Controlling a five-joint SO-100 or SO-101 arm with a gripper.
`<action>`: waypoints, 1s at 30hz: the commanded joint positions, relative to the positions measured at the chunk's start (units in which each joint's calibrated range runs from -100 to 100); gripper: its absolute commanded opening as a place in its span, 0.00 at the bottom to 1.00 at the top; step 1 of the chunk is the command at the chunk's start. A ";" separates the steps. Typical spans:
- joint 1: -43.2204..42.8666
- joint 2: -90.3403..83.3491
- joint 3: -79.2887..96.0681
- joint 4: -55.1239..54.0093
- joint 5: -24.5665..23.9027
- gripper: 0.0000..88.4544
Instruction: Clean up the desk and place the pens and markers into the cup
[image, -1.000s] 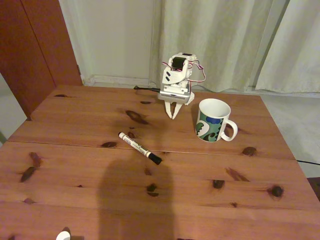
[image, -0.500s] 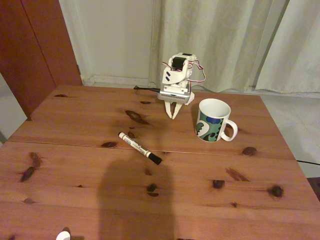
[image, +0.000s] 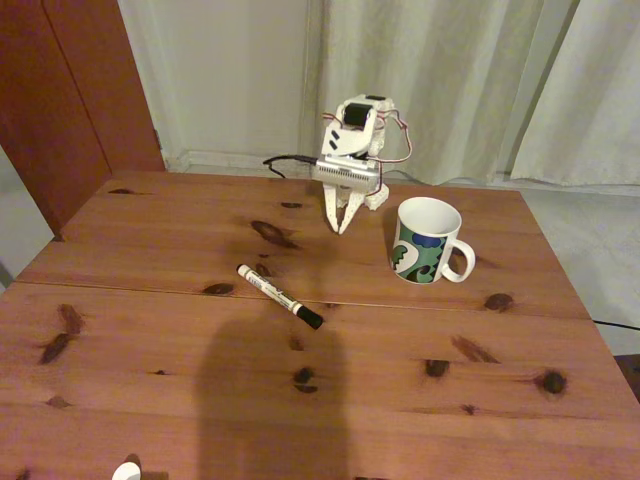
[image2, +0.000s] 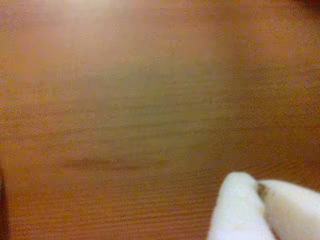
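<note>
1. In the fixed view the gripper (image: 341, 228) hung tip-down over the far part of the desk (image: 150, 330), its fingers pressed together and holding nothing.
2. The wrist view (blurred) showed the white fingertips (image2: 235, 210) meeting above bare wood.
3. The marker (image: 279, 296) lay flat near the seam, black cap toward the camera, well apart from the gripper.
4. The cup (image: 428, 241) stood upright just right of the gripper, handle pointing right.

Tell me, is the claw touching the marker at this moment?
Apart. In the fixed view the claw hangs near the desk's far edge, and bare wood separates it from the marker, which lies nearer the camera.
</note>
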 joint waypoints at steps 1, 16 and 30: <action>0.13 12.67 -12.73 -1.64 -0.26 0.01; 0.05 74.81 -67.28 4.29 0.32 0.01; 1.98 101.54 -103.89 20.20 13.57 0.01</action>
